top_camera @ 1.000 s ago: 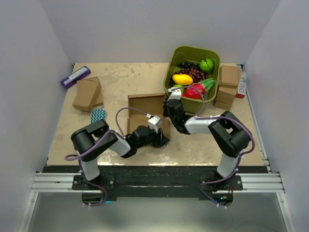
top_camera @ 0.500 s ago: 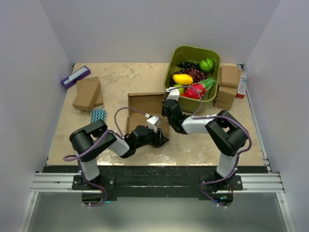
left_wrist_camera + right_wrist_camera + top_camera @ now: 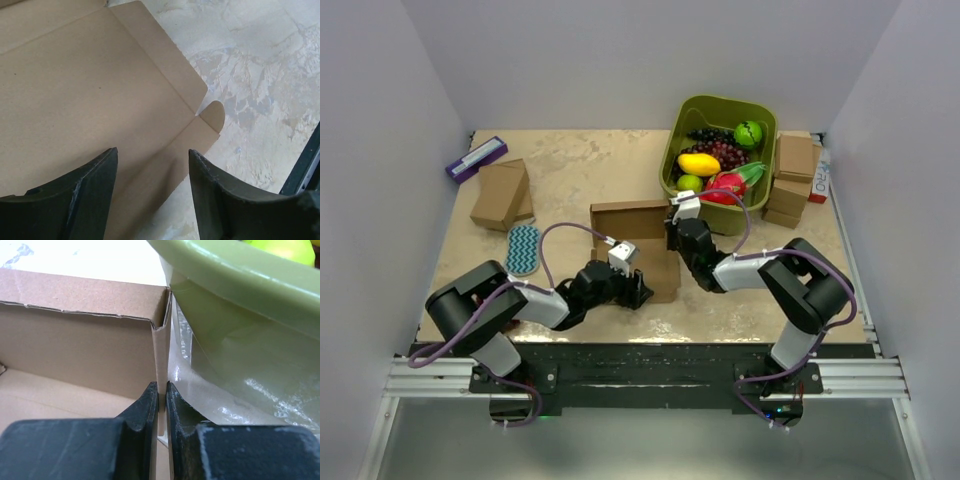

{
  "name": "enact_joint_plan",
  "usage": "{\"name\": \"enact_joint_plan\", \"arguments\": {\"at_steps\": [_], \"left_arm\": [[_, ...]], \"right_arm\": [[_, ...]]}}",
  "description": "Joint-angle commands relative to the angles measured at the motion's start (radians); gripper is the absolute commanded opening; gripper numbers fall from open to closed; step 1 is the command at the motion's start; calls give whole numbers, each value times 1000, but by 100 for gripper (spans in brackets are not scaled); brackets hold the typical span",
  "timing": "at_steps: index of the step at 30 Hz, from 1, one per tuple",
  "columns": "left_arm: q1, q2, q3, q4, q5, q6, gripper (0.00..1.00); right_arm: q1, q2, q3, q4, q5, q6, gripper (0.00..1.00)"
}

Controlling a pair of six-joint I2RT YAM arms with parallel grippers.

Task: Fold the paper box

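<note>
The paper box [image 3: 642, 262] lies open on the table's middle, its back wall [image 3: 628, 217] standing up. My right gripper [image 3: 673, 232] is at the box's right rear corner. In the right wrist view it [image 3: 162, 390] is shut on the upright right side flap [image 3: 161, 357] where that flap meets the back wall [image 3: 80, 325]. My left gripper [image 3: 638, 291] is at the box's near edge. In the left wrist view it [image 3: 152, 165] is open and empty above the flat panel [image 3: 90, 100] and a front flap with a rounded tab [image 3: 215, 114].
A green bin [image 3: 673, 135] of toy fruit stands just right of the box, very close to my right gripper in the right wrist view [image 3: 240, 305]. Small brown boxes sit at left [image 3: 500, 193] and right [image 3: 792, 180]. A purple box [image 3: 476, 158] and a blue patterned pad [image 3: 523, 248] lie at left.
The left arm has drawn back toward the near left, its gripper now at the box's near edge. The box and my right gripper have shifted slightly right.
</note>
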Motion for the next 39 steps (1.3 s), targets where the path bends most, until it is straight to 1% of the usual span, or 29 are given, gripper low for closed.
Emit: {"name": "enact_joint_plan", "arguments": {"at_steps": [1,2,3,5,8,11,13,17,23,25,30,33,35,37,38,39], "left_arm": [[10,69,4,-35,-78,45,58],[11,89,9,-32,-72,42,55],[11,106,10,-31,-67,30,49],[8,149,4,-21,-41,-13,42],[0,186,-19,18,-18,-50,36],[-13,200,-10,11,-15,-52,33],[-21,206,-2,-3,-19,-52,32],[-29,218,1,-11,-16,-61,29],[-30,213,3,-18,-26,-67,28],[-30,210,1,-23,-38,-69,28],[-32,204,1,-54,-58,-85,27],[-32,201,0,-49,-56,-89,27],[-33,206,3,-41,-52,-81,29],[-33,206,9,-35,-38,-72,34],[-33,197,7,-29,-32,-67,36],[-33,186,7,-19,-21,-67,38]], "right_arm": [[-6,-38,-29,72,-53,-51,0],[-7,-38,-29,70,-50,-47,0],[-7,-35,-29,67,-47,-45,0],[-7,-32,-25,54,-21,-33,0],[-7,-19,9,3,53,-2,0],[-7,8,43,-32,127,16,0],[-6,23,76,-77,170,30,0],[-6,60,110,-114,266,47,0],[-6,97,141,-144,331,9,0],[-3,102,141,-140,329,-4,0],[-3,120,171,-200,377,39,0],[-4,123,168,-186,366,27,0],[-4,117,168,-183,339,21,0],[-4,108,168,-187,306,21,0],[-3,87,168,-192,264,24,0],[-4,77,170,-198,242,27,11]]}}
